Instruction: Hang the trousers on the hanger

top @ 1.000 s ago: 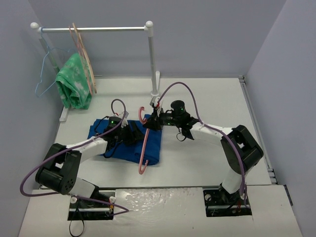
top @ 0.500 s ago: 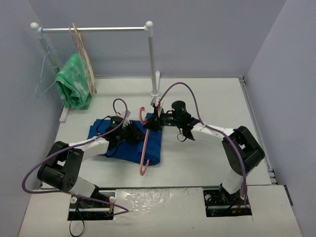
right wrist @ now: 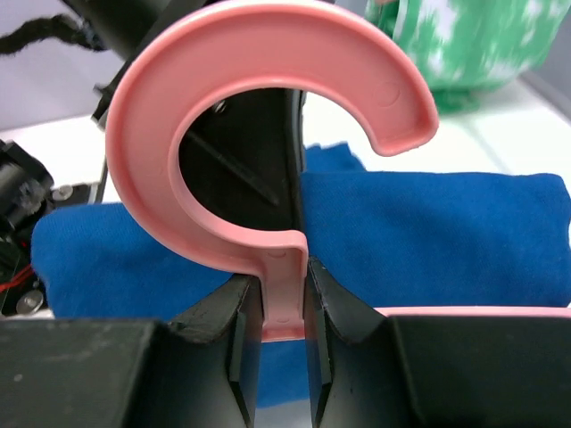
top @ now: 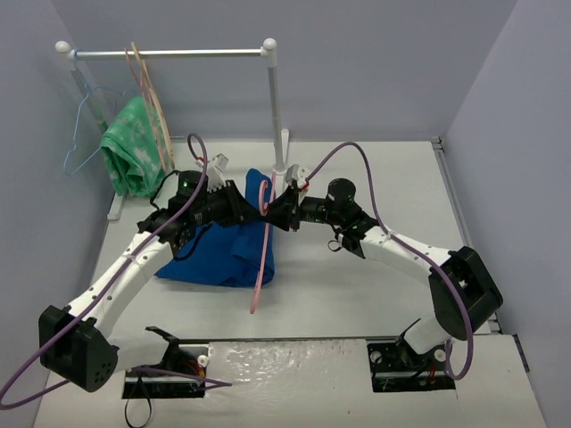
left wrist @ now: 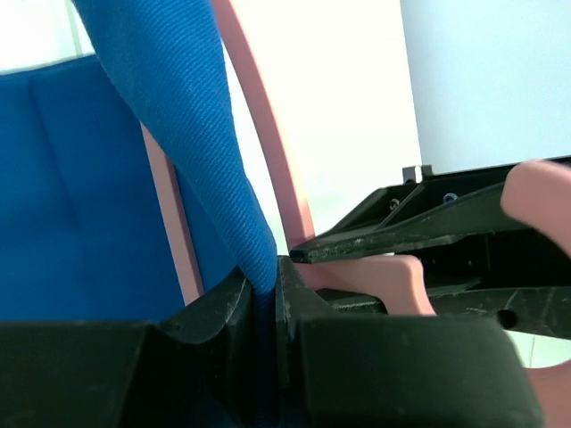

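The royal-blue trousers [top: 214, 254] lie bunched on the table, left of centre, with one fold pulled up to the hanger's hook. My left gripper [top: 246, 205] is shut on that fold; in the left wrist view the cloth [left wrist: 183, 134] runs down into the closed jaws of the gripper [left wrist: 265, 299]. The pink hanger [top: 264, 259] hangs tilted over the trousers' right edge. My right gripper [top: 278, 212] is shut on its neck, just below the curled hook [right wrist: 259, 36], with the fingertips [right wrist: 245, 321] pressing the stem from both sides. Blue cloth [right wrist: 437, 232] lies behind the hanger.
A white clothes rail [top: 272, 107] stands at the back. From it hang a green patterned cloth [top: 134, 156], a beige hanger [top: 152, 98] and a thin light-blue wire hanger [top: 82, 134]. The two grippers nearly touch each other.
My left gripper has shut on the trousers and lifted a fold almost straight up toward the hanger's hook. The right gripper has raised the hanger slightly, keeping its grip.
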`<state>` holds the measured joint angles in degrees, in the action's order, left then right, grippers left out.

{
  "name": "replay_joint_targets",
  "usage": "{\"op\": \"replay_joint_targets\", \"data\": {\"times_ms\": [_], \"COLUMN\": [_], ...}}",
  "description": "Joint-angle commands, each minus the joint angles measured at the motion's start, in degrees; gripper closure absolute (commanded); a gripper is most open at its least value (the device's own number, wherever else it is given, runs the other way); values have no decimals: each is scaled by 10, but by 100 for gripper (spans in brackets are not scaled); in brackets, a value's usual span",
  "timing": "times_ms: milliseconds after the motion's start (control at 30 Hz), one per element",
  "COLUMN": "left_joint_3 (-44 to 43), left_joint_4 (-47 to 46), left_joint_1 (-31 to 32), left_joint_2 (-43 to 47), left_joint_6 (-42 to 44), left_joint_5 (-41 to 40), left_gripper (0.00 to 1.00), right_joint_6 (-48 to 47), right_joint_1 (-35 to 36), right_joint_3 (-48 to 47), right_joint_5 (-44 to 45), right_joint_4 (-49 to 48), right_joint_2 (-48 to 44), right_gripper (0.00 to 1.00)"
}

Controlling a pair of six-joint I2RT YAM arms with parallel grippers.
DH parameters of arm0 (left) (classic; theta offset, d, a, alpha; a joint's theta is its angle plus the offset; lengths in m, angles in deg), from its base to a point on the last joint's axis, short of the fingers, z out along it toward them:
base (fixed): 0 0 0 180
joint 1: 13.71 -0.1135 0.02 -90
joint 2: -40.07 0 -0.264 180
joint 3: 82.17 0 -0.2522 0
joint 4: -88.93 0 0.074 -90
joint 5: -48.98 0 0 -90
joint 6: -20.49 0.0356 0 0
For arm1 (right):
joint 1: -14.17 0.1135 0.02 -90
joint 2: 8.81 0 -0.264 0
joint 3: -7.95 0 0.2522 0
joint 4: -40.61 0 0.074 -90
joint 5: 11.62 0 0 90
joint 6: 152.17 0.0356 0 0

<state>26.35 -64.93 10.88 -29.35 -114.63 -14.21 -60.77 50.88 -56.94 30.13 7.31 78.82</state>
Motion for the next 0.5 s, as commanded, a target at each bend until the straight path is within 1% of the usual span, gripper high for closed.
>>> {"op": "replay_joint_targets", "data": {"times_ms": [0, 33, 200, 300, 467], "left_joint_3": [-135, -171, -292, -346, -400], "left_joint_4": [34, 44, 104, 131, 165], "left_joint_1": [6, 6, 13, 14, 14], "left_joint_2": [23, 14, -25, -42, -58], "left_joint_6": [24, 26, 38, 47, 56], "left_joint_5": [-4, -4, -2, -1, -8], "left_gripper": [100, 100, 100, 100, 100], "right_joint_6": [17, 16, 11, 14, 16], "right_joint_1": [-3, -3, -6, -8, -15], "right_joint_3": [-11, -15, -39, -42, -41], "right_joint_5": [-21, -22, -28, -30, -36], "right_joint_4": [-55, -53, -48, -53, -54], "right_joint_2": [-44, -46, -45, -42, -40], "right_gripper": [100, 100, 100, 100, 100]}}
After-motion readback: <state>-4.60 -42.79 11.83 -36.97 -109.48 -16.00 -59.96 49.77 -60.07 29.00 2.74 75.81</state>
